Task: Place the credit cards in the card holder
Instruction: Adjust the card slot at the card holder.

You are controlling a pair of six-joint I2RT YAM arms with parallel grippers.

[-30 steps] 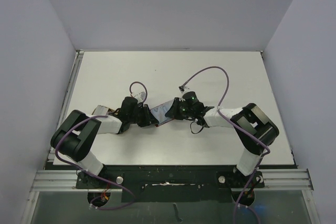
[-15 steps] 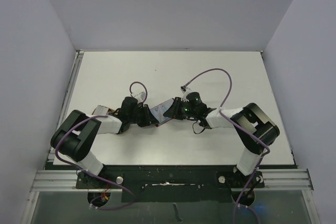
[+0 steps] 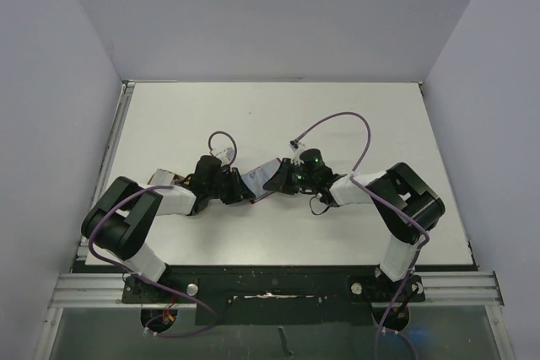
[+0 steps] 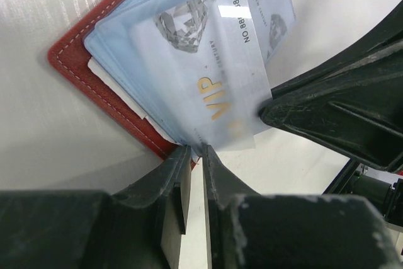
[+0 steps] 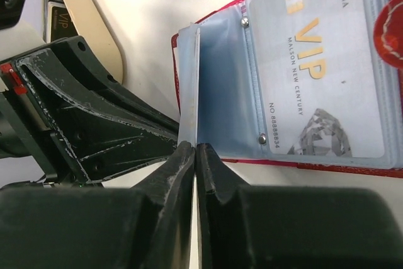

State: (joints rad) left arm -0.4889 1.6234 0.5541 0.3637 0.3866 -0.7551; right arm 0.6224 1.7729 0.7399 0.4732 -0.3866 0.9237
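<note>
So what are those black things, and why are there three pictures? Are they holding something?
Those are two robot arms, with pincers called grippers for hands. One picture looks down from above on the white table. The other two come from a small camera on each wrist, so you see each gripper's own fingers up close. The left gripper pinches a corner of the red card holder to steady it. The right gripper pinches one of the holder's clear, pale blue pockets by its edge. A credit card already sits in a pocket. Nearby is a tan dish with what looks like one more card in it.
</note>
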